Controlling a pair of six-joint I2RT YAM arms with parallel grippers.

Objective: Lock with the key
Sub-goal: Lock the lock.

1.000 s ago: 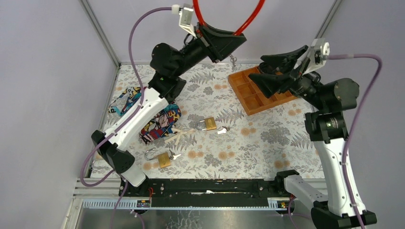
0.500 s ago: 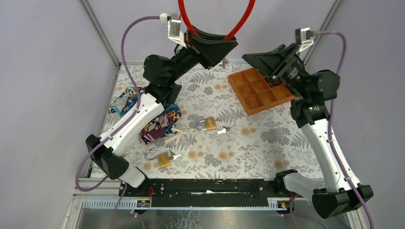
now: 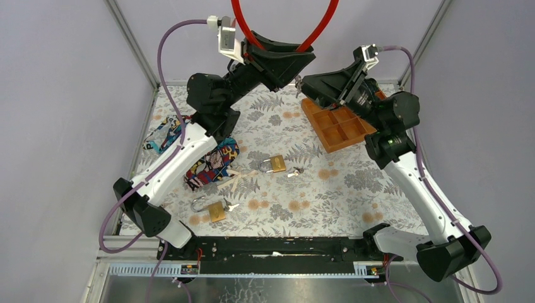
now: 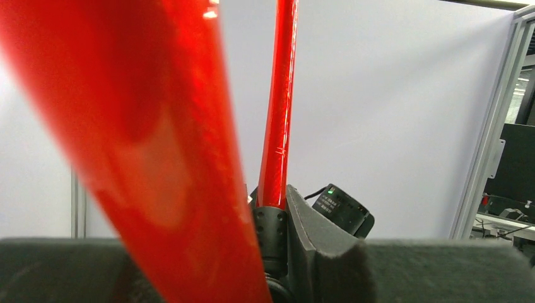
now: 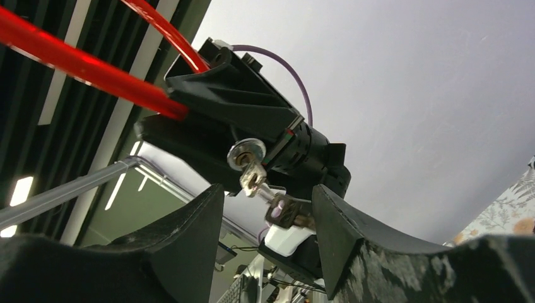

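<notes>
- A brass padlock (image 3: 216, 211) is lying on the table (image 3: 353, 202) toward 7 o'clock, and a second padlock (image 3: 276, 165) is sitting near the centre.
- A wooden tray (image 3: 340, 132) is resting at about 2 o'clock.
- At 12 o'clock, high over the table, the left hand (image 3: 291, 58) is clenching the red cable lock (image 3: 323, 28), with its loop arching upward.
- The right hand (image 5: 268, 196) is pointing in from 2 o'clock, its fingers standing parted around the key (image 5: 254, 177) that is hanging from that lock.

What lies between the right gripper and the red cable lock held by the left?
Only the keys hanging from the red cable lock, just ahead of the right gripper; the right wrist view shows this.
</notes>
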